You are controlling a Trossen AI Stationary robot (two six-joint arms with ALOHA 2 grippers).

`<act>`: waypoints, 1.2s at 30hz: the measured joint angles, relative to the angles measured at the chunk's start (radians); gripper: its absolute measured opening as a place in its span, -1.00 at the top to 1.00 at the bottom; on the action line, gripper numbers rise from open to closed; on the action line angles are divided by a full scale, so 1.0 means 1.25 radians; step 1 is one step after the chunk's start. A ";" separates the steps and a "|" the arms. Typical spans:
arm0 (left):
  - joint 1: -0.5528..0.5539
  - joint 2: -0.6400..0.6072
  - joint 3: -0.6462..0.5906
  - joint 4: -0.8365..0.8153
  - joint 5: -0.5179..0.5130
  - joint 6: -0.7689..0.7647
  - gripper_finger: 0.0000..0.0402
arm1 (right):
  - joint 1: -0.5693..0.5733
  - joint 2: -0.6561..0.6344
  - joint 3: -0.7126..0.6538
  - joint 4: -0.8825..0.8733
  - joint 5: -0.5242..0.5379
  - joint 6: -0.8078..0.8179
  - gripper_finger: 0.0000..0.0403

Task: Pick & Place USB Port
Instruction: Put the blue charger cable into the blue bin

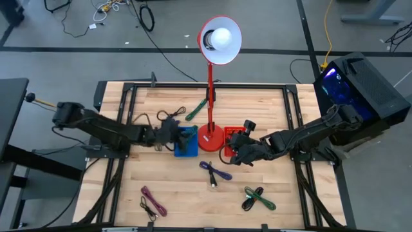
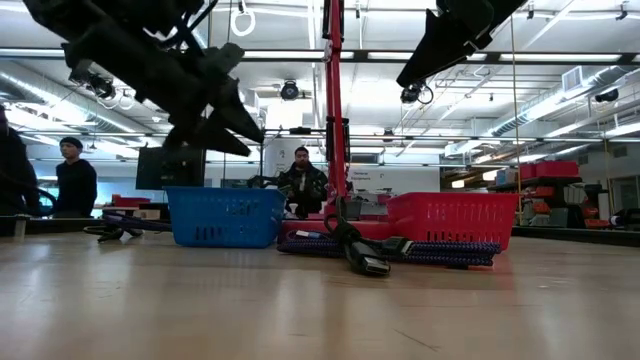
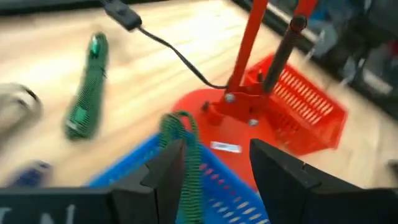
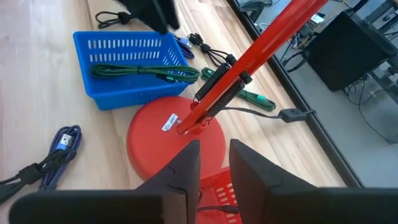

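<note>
A green braided USB cable (image 4: 143,71) lies lengthwise in the blue basket (image 1: 187,143), with one end draped over its rim (image 3: 177,124). My left gripper (image 3: 217,168) is open just above the basket's left side (image 1: 171,132), and the cable shows past one finger. My right gripper (image 4: 214,168) is open with a narrow gap. It hangs over the red basket (image 1: 232,143), which holds a black cable (image 4: 214,210). Nothing sits between either pair of fingers.
The red desk lamp's base (image 1: 210,136) and pole stand between the two baskets. Loose cables lie on the wood: green (image 1: 196,111) behind the lamp, black (image 1: 168,119), blue-purple (image 1: 215,173), green (image 1: 257,197) and purple (image 1: 153,201) toward the near edge. People show in the room beyond.
</note>
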 joint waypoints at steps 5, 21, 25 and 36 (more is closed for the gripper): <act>0.077 -0.150 0.000 -0.211 0.040 0.088 0.10 | 0.000 0.000 0.000 0.001 0.000 0.002 0.57; 0.324 -0.214 0.000 -0.658 0.308 0.199 0.10 | 0.000 0.000 0.000 0.056 0.000 0.023 0.57; 0.354 -0.171 -0.001 -0.651 0.326 0.236 0.10 | 0.000 0.000 0.000 0.063 0.000 0.023 0.57; 0.369 -0.067 -0.001 -0.591 0.350 0.273 0.10 | 0.000 0.000 0.000 0.063 -0.002 0.023 0.57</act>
